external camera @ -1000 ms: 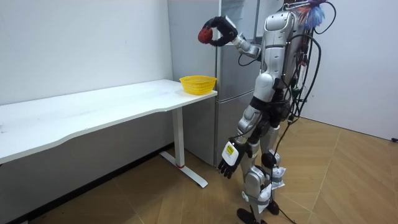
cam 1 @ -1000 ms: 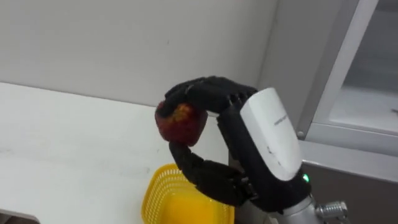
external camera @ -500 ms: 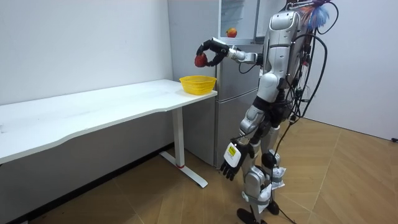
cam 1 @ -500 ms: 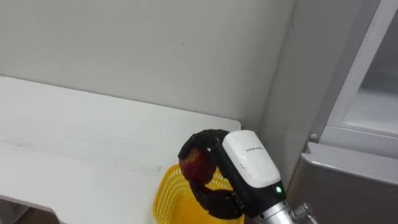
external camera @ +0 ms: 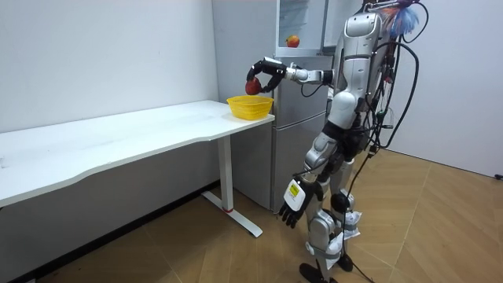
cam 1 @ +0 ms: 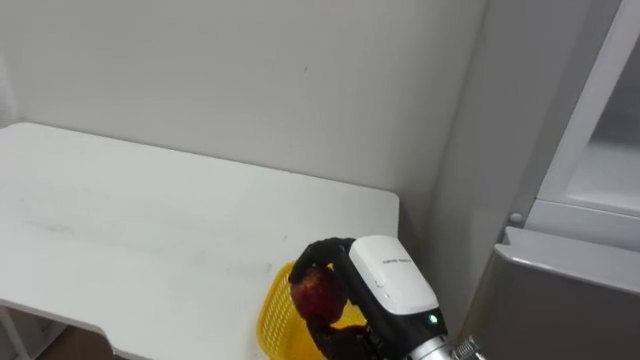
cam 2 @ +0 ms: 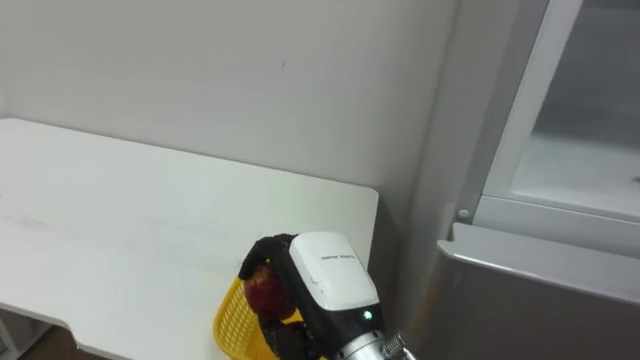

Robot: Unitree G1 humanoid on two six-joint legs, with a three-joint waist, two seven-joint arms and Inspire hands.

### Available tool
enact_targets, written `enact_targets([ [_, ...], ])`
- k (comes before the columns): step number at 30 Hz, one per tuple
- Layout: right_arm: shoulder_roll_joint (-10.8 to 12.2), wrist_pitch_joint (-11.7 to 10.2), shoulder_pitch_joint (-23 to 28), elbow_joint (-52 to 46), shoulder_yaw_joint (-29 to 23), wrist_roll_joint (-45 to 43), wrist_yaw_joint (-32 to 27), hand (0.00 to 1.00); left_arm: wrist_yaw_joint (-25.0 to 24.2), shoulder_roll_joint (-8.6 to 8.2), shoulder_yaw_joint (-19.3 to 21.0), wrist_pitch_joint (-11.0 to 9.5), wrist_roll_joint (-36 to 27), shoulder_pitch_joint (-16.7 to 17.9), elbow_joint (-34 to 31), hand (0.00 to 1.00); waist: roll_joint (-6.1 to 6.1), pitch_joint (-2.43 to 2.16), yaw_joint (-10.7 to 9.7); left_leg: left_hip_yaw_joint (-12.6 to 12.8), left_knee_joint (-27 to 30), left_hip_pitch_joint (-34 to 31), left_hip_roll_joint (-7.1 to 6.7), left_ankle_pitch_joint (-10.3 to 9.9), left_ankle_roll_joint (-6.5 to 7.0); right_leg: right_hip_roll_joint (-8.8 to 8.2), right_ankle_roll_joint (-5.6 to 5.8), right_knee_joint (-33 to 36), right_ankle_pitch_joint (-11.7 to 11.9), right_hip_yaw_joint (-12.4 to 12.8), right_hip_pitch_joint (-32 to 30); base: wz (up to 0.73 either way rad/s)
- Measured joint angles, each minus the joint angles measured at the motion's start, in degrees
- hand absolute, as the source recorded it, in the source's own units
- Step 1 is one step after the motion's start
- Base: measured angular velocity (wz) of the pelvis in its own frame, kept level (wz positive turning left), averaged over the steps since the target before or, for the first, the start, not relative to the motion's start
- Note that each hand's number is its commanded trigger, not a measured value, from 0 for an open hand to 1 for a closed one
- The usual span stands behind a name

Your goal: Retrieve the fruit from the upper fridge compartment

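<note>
I stand in what looks like a bare test room fitted out as a kitchen corner. It has plain white walls (external camera: 102,55), a wood-patterned floor (external camera: 424,228) and a long white table (external camera: 118,137) against the far wall. On my right, just beside the table's end, is a grey fridge (external camera: 291,141), its upper door open, with a fruit (external camera: 292,41) on the shelf.
</note>
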Motion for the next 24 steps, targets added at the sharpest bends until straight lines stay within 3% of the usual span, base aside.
enact_targets([
  [1, 0.0, 0.0, 0.0, 0.0, 0.0, 0.0, 0.0, 0.63, -0.2, -0.01, 0.0, 0.2, 0.1, 0.0, -0.3, 0.0, -0.01, -0.01, 0.0, 0.0, 0.0, 0.0, -0.02, 0.0, 0.0, -0.01, 0.0, 0.0, 0.0, 0.0, 0.0, 0.0],
  [2, 0.0, 0.1, 0.1, 0.0, 0.0, 0.0, 0.0, 0.06, -0.2, -0.04, 0.0, 0.3, 0.1, 0.0, -0.4, 0.0, -0.01, -0.02, 0.0, 0.0, 0.0, 0.0, -0.02, 0.0, 0.01, -0.02, 0.0, 0.0, 0.0, 0.0, 0.0, 0.0],
  [3, 0.0, 0.1, 0.1, 0.2, 0.0, 0.0, 0.0, 0.0, -0.2, -0.08, 0.0, 0.7, 0.2, 0.0, -0.8, 0.0, -0.05, -0.05, 0.0, 0.0, 0.0, 0.0, -0.03, 0.0, 0.02, -0.03, 0.0, 0.0, 0.0, 0.0, 0.0, 0.0],
  [7, 0.2, 0.9, 0.1, 2.2, 0.8, 0.0, 0.0, 0.0, -0.2, -0.15, 0.0, 1.1, 0.6, 0.0, -0.9, 0.0, -0.05, -0.59, 0.0, 0.0, 0.0, 0.0, -0.04, 0.0, 0.04, -0.04, 0.0, 0.0, 0.0, 0.0, 0.0, 0.0],
  [12, 0.7, 1.3, 0.2, 2.6, 0.8, 0.0, 0.4, 0.0, -0.2, -1.06, 1.1, 1.1, 1.7, 0.2, -0.9, 0.0, 0.17, -0.95, 0.0, 0.1, 0.0, 0.2, -0.05, 0.1, 0.08, -0.1, 0.0, 0.1, 0.0, 0.1, 0.1, 0.0],
  [24, 0.8, 1.2, 0.2, 2.6, 0.8, 0.3, 0.5, 0.0, -0.2, -1.47, 1.1, 1.0, 1.7, 0.2, -0.9, 0.0, 0.69, -0.52, 0.0, 0.1, 0.0, 0.0, -0.13, 0.1, 0.11, -0.2, 0.05, 0.1, 0.0, 0.0, 0.0, 0.0],
])
